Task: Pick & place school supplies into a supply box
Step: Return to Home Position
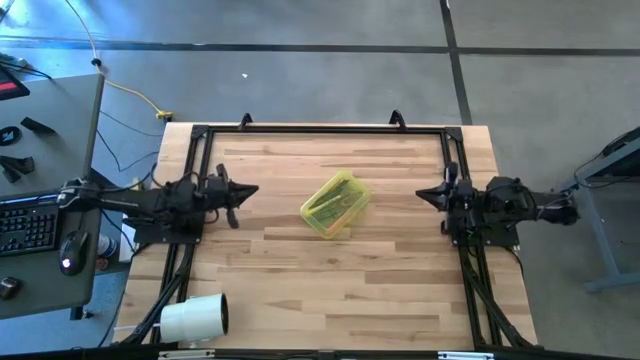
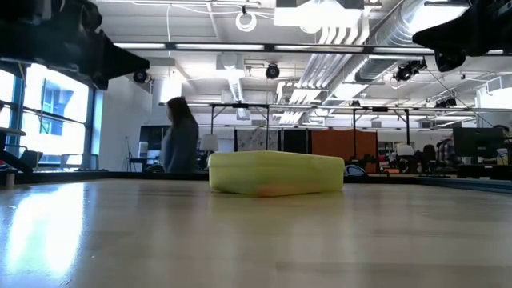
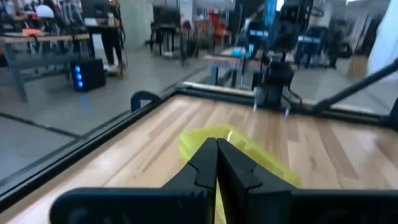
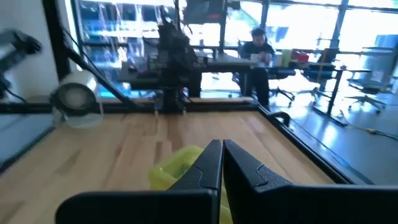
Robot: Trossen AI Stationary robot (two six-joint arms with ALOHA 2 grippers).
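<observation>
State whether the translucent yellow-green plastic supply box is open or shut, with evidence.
Shut: in the low view the yellow-green supply box is one slab, its halves stacked flat together.

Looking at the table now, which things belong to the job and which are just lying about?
Job:
- supply box, lid closed, mid-table
- left gripper and right gripper, both shut, parked at the table's sides

Lying about:
- white roll, at a table corner on the left arm's side
- keyboard and mouse, on the side desk
</observation>
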